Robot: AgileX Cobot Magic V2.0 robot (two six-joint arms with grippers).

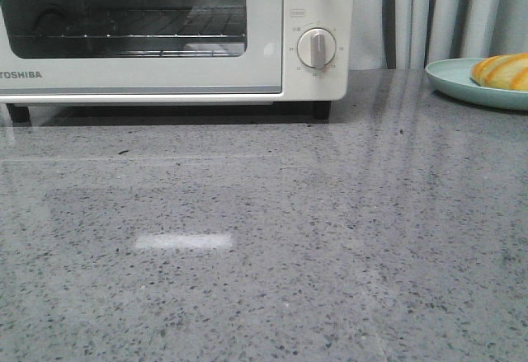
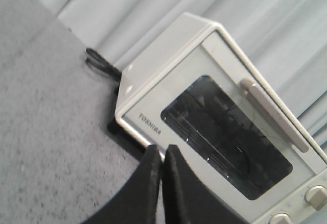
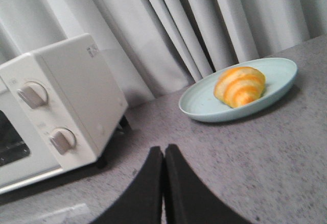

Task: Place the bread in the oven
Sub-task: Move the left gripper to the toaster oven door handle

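Front view: striped golden bread.

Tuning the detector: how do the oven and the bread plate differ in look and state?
The oven is a cream-white box standing upright; the plate is a pale blue-green shallow round dish lying flat. The oven's door is shut and its rack looks empty; the plate carries the bread. Both sit on the grey counter.

The bread, a golden-brown roll with pale stripes, is lying on a pale blue plate at the table's far right. The oven, cream-white with round dials, is standing well apart to its left, its glass door closed, wire rack showing inside.
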